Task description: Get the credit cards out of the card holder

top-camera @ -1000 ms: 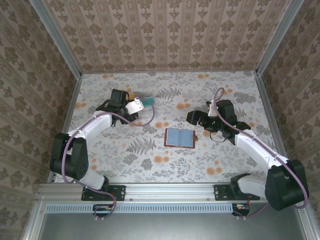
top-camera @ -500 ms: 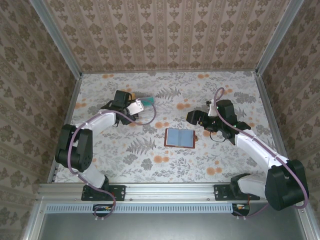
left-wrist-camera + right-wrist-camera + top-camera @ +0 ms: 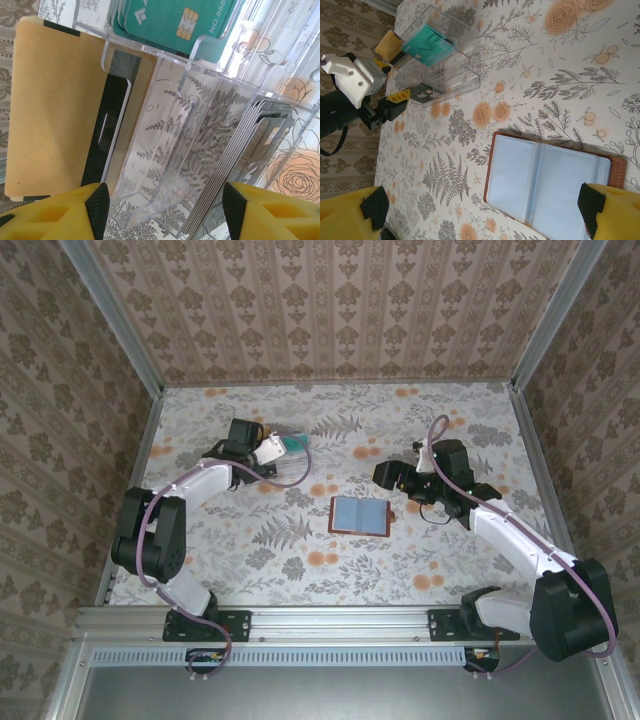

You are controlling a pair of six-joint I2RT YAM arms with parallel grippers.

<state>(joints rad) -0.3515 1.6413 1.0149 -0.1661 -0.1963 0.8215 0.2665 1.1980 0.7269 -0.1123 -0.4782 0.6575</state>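
Top external: card holder (image 3: 359, 515) lies open, mid-table, between the arms.
The right gripper (image 3: 482, 210) hangs spread near it; the left gripper (image 3: 165, 200), spread, faces a clear rack (image 3: 170, 140) of teal cards (image 3: 175, 20) and a tan card (image 3: 55, 110).

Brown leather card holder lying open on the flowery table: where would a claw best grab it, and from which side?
Probably the brown leather card holder's right-hand flap, by its thin outer rim, coming from the right, where the open right gripper is nearest. It lies opened flat, blue-grey lining up, so nothing stands proud; only an edge offers a pinch.
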